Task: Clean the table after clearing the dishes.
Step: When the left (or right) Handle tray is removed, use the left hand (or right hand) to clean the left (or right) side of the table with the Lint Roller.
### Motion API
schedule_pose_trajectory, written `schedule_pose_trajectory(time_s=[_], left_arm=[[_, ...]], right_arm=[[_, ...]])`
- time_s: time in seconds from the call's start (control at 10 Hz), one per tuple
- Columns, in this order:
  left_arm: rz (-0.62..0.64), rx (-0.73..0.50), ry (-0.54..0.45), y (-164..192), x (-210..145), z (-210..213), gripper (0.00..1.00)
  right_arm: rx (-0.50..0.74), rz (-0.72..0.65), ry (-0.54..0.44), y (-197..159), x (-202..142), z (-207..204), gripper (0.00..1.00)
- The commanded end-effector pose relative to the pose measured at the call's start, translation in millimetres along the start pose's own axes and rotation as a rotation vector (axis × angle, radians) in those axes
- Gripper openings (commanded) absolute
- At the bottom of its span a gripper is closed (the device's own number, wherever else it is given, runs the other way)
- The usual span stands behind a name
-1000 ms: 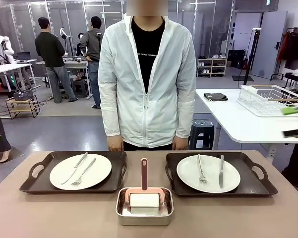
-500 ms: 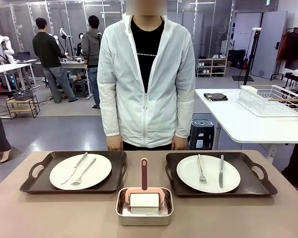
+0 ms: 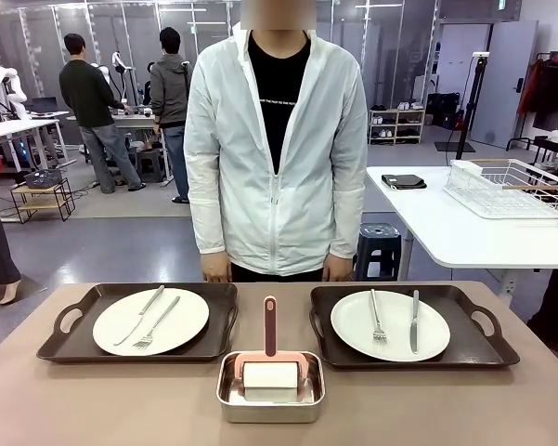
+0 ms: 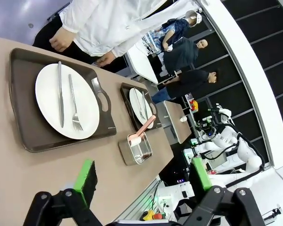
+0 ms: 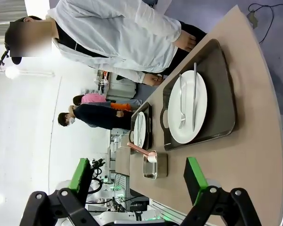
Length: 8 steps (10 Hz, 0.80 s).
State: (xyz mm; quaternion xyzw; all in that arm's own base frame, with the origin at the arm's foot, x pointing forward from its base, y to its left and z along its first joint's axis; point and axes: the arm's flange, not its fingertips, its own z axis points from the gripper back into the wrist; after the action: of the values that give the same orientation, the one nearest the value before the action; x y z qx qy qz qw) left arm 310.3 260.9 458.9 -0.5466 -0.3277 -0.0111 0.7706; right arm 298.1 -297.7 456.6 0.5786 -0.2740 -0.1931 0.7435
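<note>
Between left tray [image 3: 225, 321] and right tray [image 3: 321, 321]: steel pan [image 3: 269, 412] holding pink-handled roller [image 3: 270, 376].

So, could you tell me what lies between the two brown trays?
In the front view, a pink tool handle, rising from the steel pan just nearer the robot.

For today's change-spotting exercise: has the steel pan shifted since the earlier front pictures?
No: the steel pan keeps its place between the left tray and right tray.

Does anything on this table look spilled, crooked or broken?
Nothing stands out. The left tray and right tray sit straight, the left plate and right plate lie flat with cutlery on top, and the pink-handled roller rests in the steel pan. No spills or damage show.
</note>
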Motion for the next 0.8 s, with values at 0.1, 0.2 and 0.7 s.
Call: schedule_pose_trajectory(time_s=[0.1, 0.2, 0.7], left_arm=[[-0.001, -0.003, -0.004, -0.3, 0.0, 1.6, 1.00], [-0.001, -0.003, -0.004, -0.3, 0.0, 1.6, 1.00], [-0.001, -0.003, -0.004, -0.3, 0.0, 1.6, 1.00]], right_arm=[[0.003, 0.009, -0.002, 3.6, -2.0, 3.0, 1.00], [0.003, 0.009, -0.002, 3.6, -2.0, 3.0, 1.00], [0.003, 0.009, -0.002, 3.6, -2.0, 3.0, 1.00]])
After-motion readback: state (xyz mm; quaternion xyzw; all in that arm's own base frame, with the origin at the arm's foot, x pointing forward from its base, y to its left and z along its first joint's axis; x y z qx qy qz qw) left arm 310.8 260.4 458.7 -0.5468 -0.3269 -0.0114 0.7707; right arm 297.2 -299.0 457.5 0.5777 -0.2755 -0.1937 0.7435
